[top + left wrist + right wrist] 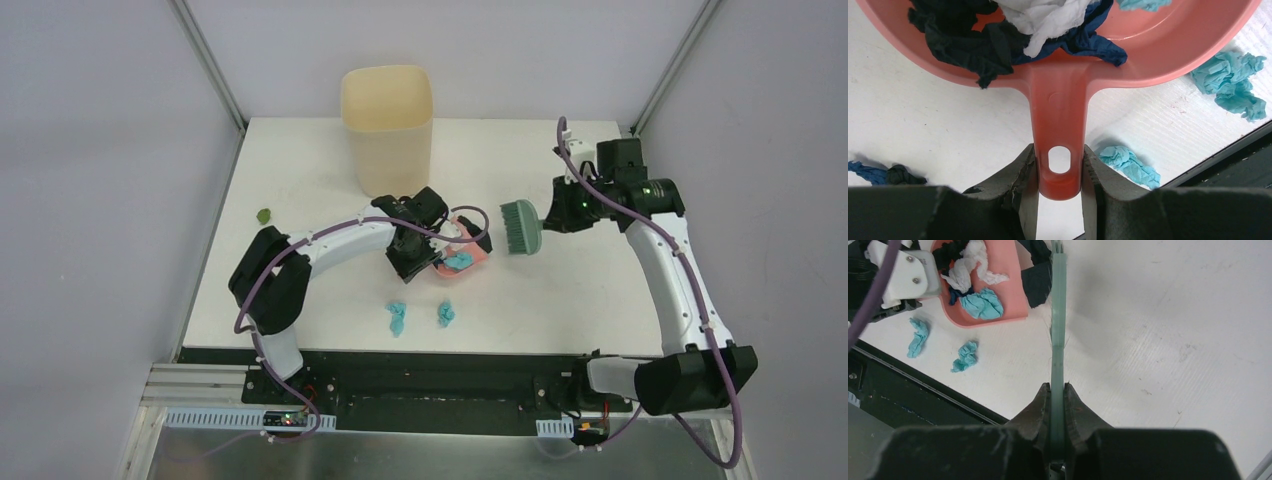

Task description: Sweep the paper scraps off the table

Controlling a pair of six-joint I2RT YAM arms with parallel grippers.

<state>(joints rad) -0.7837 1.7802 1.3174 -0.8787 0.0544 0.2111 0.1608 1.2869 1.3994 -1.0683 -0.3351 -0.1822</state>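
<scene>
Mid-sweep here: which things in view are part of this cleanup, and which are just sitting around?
Part of the job: light blue scraps near the front edge; green scrap far left; collected scraps in the pink dustpan; teal brush; table.
Just standing by: cream bin at the back, untouched; probably where the dustpan empties later.
</scene>
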